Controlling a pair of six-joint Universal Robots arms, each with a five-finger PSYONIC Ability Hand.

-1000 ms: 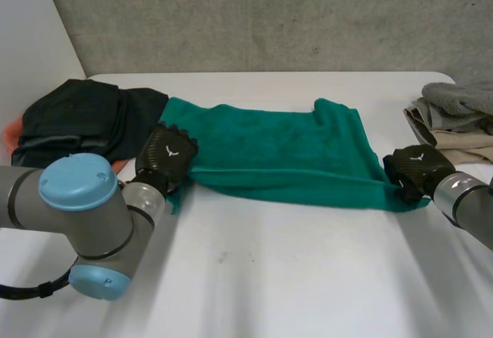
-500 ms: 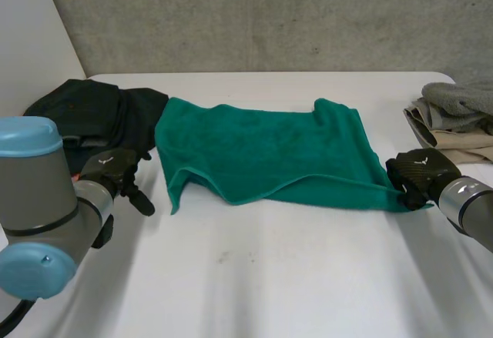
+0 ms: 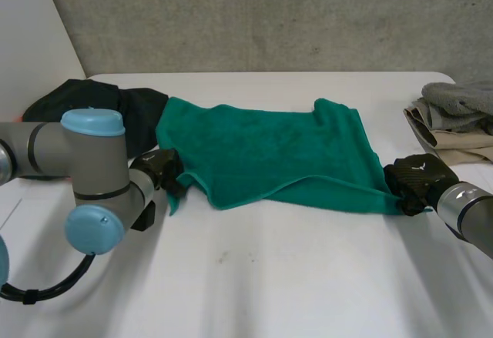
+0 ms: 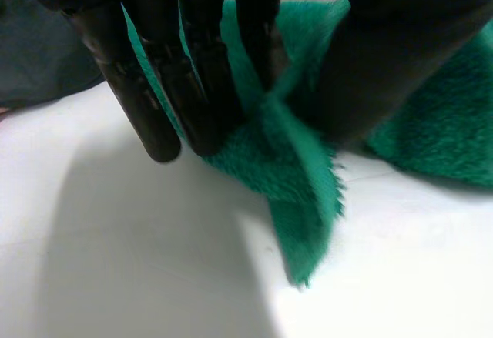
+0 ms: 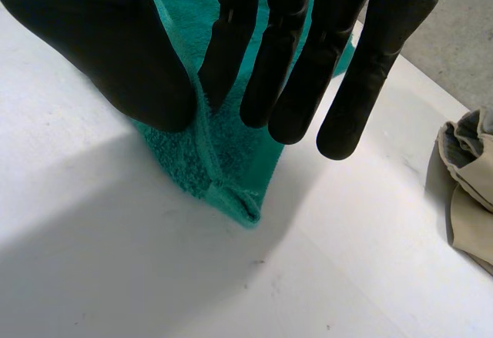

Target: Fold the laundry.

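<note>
Two hands on one green towel [image 3: 277, 153], spread crosswise over the far half of the white table [image 3: 269, 284], near left part rumpled up off the surface. Left hand [image 3: 160, 167] at the near left corner, fingers [image 4: 196, 68] straight and pressing a raised ridge of terry against the thumb: a pinch, judging from the left wrist camera. Right hand [image 3: 416, 180] at the near right corner, hem caught between the thumb and the first of the straight fingers [image 5: 235, 22], the very tip of the corner curling free below them onto the table.

Probably light, limp and plush: no stiffness to hold a line, sure to sag between two grips and drag on the table, yet fuzzy enough not to slip from a pinch. Best taken at the two near corners, right on the hemmed edge, with the span between them drawn taut.

Hard to judge: the amount of cloth inside the left pinch, much of it behind the thumb. Left hand half hidden by its own arm from the head camera. Dark clothes [image 3: 100, 103] hard against the towel's far left corner, over or under it impossible to tell. Grey and beige pile [image 3: 454, 118] cut off at the table's right end.
</note>
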